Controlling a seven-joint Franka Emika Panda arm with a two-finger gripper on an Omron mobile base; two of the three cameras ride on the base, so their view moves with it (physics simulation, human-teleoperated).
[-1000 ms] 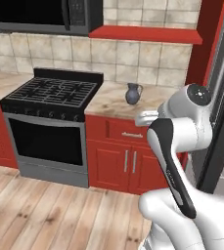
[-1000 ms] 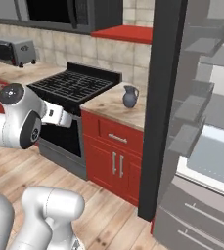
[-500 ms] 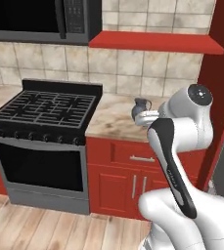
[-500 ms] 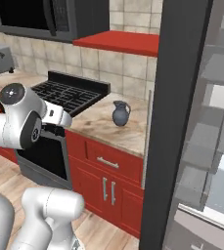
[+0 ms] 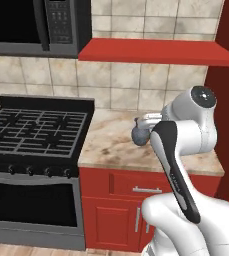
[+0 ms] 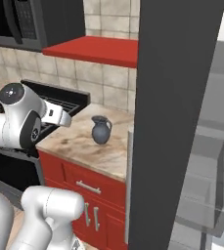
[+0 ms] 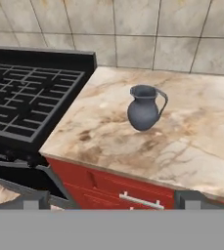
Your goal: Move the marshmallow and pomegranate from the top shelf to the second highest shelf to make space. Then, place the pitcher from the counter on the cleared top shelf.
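Kitchen wall of beige tiles backs what we see: a black gas stove [image 7: 30,97] on the left and the marbled tabletop [image 7: 191,141] with red cabinet fronts [image 5: 131,200] beside it. On that tabletop we find the dark blue-grey pitcher [image 7: 144,108] standing upright, well apart from the stove, handle to the right in the hand view. Our fingers [image 7: 35,199] are spread wide, grasping nothing, short of the pitcher.
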